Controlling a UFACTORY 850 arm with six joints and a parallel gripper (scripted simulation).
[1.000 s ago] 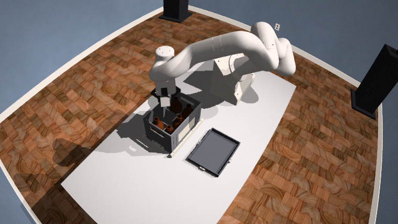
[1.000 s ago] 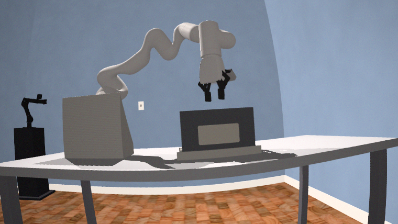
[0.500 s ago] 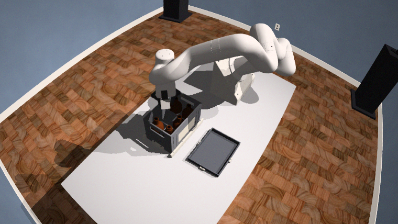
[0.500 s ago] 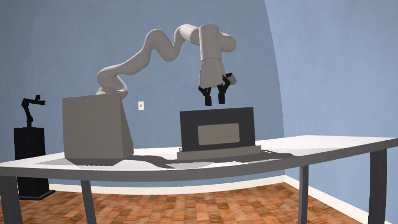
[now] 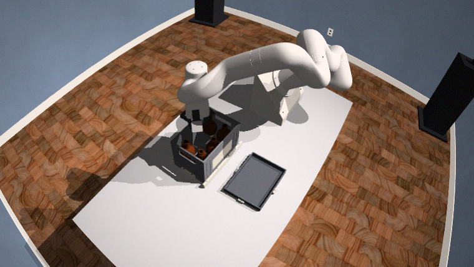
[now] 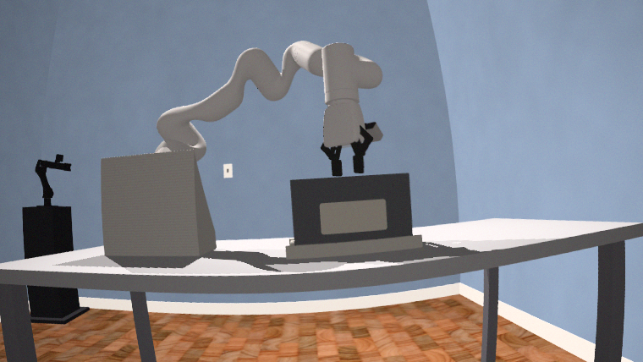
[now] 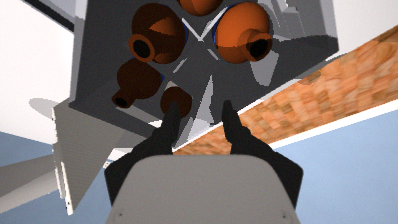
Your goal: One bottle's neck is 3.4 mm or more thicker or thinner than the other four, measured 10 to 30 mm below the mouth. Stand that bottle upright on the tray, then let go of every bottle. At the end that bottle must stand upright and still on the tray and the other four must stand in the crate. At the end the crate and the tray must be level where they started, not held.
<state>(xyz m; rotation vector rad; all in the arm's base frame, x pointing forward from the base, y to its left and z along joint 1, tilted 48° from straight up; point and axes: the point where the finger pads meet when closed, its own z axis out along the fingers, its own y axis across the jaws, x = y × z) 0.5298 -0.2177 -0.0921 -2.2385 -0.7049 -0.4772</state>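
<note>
White robot arm reaching over a dark crate on a white surface, tool spread with nothing between its fingers just above the crate, brown bottles inside it, dark tray bare beside the crate

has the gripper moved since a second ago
Yes: in the exterior view the gripper has come down, its fingertips now much closer to the top edge of the crate.
</note>
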